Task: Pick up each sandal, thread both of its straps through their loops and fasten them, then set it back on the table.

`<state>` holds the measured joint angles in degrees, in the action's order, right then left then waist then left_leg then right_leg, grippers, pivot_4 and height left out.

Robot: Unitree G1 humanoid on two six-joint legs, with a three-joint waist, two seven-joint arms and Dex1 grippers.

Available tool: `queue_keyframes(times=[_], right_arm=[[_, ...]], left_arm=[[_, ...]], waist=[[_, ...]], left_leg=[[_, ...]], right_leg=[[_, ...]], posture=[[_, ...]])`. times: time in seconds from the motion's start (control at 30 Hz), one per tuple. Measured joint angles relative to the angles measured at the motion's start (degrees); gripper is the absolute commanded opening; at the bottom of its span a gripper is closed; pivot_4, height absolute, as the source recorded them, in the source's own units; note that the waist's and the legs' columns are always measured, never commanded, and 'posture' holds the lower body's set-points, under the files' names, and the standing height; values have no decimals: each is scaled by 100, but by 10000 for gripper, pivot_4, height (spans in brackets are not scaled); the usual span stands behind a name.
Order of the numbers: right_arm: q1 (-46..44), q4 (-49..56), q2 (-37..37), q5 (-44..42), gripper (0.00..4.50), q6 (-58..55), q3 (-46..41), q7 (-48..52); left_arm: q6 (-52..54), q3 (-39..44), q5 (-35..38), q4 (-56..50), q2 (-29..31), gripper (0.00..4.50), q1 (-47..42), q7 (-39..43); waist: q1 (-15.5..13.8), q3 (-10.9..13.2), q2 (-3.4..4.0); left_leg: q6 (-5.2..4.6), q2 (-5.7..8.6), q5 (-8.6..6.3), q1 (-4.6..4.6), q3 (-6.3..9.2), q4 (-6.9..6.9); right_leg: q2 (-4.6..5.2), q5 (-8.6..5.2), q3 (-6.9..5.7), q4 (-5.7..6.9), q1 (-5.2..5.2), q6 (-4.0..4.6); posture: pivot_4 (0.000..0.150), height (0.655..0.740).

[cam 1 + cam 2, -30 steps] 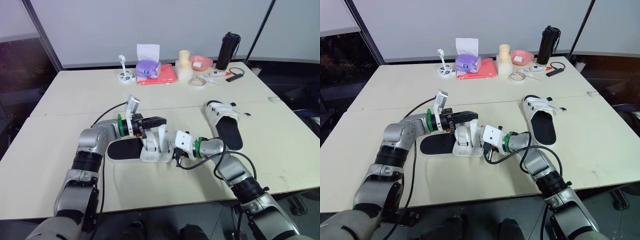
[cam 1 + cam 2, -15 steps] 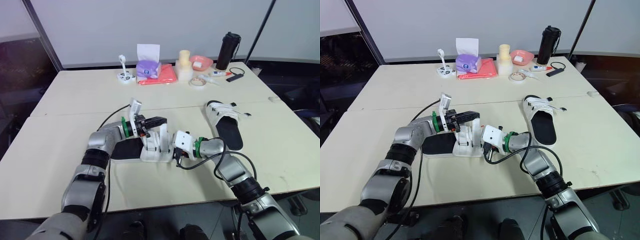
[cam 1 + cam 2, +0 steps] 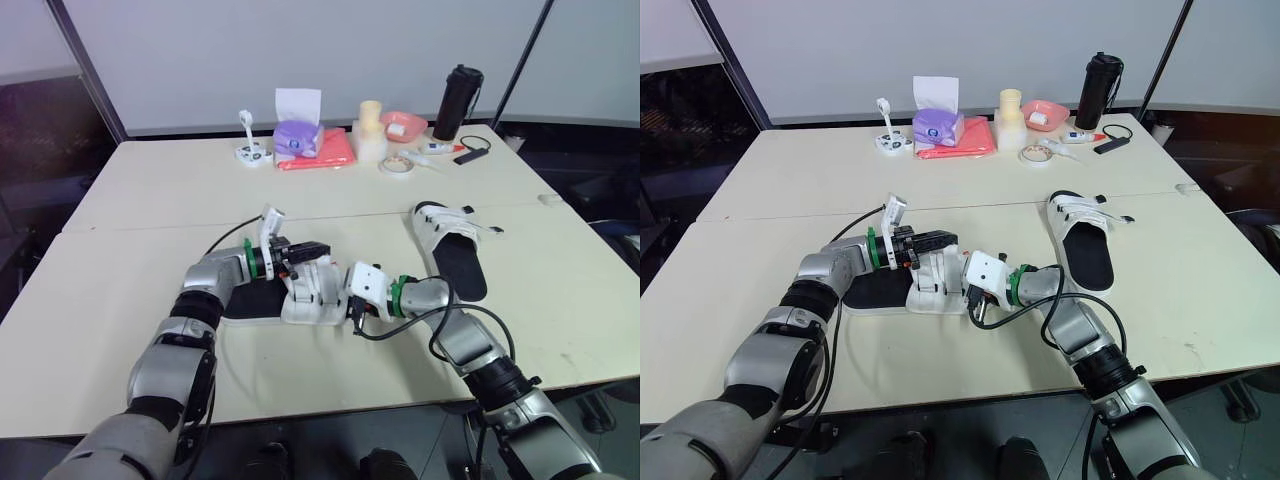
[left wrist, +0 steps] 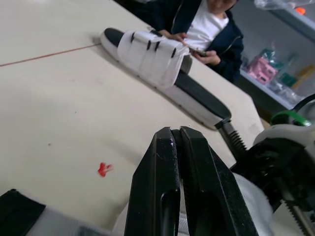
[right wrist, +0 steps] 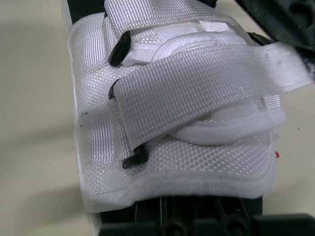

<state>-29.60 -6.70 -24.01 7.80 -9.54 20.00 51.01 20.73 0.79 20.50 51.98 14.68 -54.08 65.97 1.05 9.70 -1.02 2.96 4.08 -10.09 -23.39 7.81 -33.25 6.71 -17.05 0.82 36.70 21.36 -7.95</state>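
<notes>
1. Here we are: the near sandal (image 3: 262, 300) lies flat on the table (image 3: 110, 300) right in front of us, black footbed toward our left, white mesh upper toward our right
2. The left gripper (image 4: 176, 132) hangs low over that white upper, and its two black fingers (image 4: 152, 191) are pressed tight together; whether a strap end is nipped between them, we cannot tell
3. In the right wrist view we see the near strap (image 5: 197, 83) coming out of a black loop (image 5: 134, 158) and running slantwise across the upper toward the left gripper, bowed up a little rather than lying flat
4. Beyond it the second strap (image 5: 162, 14) lies folded down on the upper, next to its own black loop (image 5: 119, 48)
5. The right gripper (image 3: 345, 302) sits close against the sandal's edge on our right side; whether it is open or closed we cannot tell
6. Off to our right, well apart from all this, the far sandal (image 3: 450, 250) rests flat on the table, its white straps unfastened and two strap tips poking out sideways
7. In the left wrist view we spot a small red mark (image 4: 104, 168) on the tabletop, and a person (image 4: 216, 29) in a dark jacket sitting past the table's edge behind the far sandal
8. Along the far edge we have a purple tissue box (image 3: 297, 135) and a black bottle (image 3: 455, 100)
</notes>
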Motion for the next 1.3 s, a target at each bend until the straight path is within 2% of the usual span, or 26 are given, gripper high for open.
queue_keyframes(times=[0.2,0.3,0.43,0.5,0.77,0.93,1.13,1.3], right_arm=[[11,-3,0,2,0,-8,3,0],[17,-9,-1,8,0,-11,3,0],[41,35,-32,7,0,-8,-1,4],[52,57,-59,5,0,-7,-1,12],[48,57,-68,6,0,-7,4,10],[21,54,-63,4,0,1,8,11],[-4,22,-48,3,0,14,18,14],[-8,7,-8,4,0,14,18,12]], left_arm=[[-331,-84,-305,124,2,262,-16,-151],[-559,-189,-527,193,17,10331,-17,-291],[-778,-225,-881,431,229,31120,5,-612],[-1023,-240,-1044,447,269,39900,11,-678],[-2032,-425,-1565,681,220,39900,-87,-1189],[-2111,23,-1346,1022,142,39900,-278,-1357],[-1657,662,-575,643,-51,39900,-737,-962],[-1373,274,-586,-1,-185,39900,-533,-324]], waist=[[1,-8,-3],[3,-11,-5],[6,-11,-5],[2,-11,-7],[-5,-12,-8],[-1,-9,-12],[10,-7,-16],[32,-8,-14]], left_leg=[[0,0,0,8,0,-3],[0,0,0,13,0,-9],[0,0,0,11,1,-10],[0,1,0,10,0,-10],[0,1,0,10,0,-10],[0,1,0,5,1,-10],[0,1,0,5,1,-13],[0,1,0,6,0,-12]], right_leg=[[0,-1,0,12,-4,-1],[0,-2,1,26,-6,-2],[0,-5,1,28,-3,-6],[1,-6,1,27,-3,-7],[1,-6,1,28,-3,-7],[1,-6,0,29,2,-8],[1,-7,-2,29,-2,-9],[0,-7,-1,32,0,-9]], posture=[[1500,7400],[1500,7400],[1500,7400],[1500,7400],[1500,7400],[1500,7400],[1500,7400],[1500,7400]])
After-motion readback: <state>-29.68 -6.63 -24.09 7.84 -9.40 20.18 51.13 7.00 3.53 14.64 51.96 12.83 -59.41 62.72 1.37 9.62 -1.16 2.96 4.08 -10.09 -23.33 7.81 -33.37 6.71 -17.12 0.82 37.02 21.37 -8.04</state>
